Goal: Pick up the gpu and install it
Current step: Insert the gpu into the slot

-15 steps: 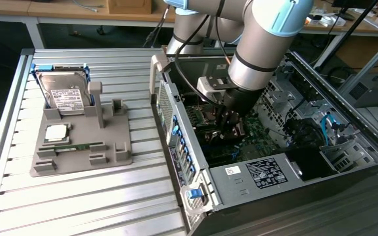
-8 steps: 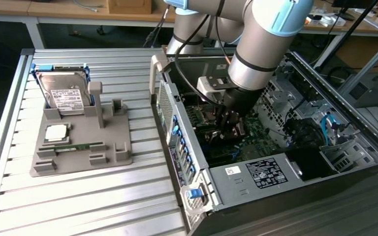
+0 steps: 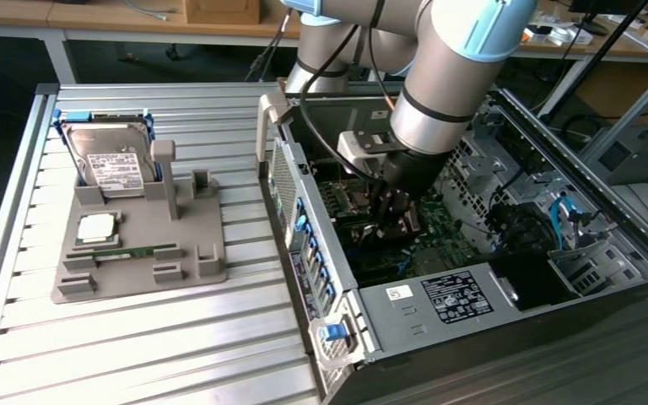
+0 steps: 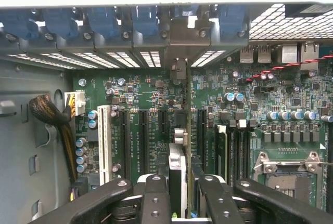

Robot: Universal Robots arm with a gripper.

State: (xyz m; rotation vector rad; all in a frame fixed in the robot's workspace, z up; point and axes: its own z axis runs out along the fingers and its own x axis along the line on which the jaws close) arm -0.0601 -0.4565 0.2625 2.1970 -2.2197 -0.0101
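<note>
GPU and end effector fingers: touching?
Touching. The wrist view shows the GPU edge-on, clamped between the end effector's black fingers above the motherboard.

The arm's claw point(image 3: 397, 221) reaches down inside the open computer case point(image 3: 414, 312); a hard drive point(image 3: 108, 156) stands in the grey holder point(image 3: 132, 266) on the worktop point(image 3: 132, 354).

Green motherboard point(image 4: 156, 104), blue slot clips point(image 4: 104, 24), grey tray point(image 3: 132, 253), black hand point(image 4: 179, 198).

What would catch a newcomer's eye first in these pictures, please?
The big grey arm plunging into the open computer case, its gripper clamped on the gpu, held edge-on over the green motherboard. On the exterior view's left, a hard drive stands in a grey holder.
</note>
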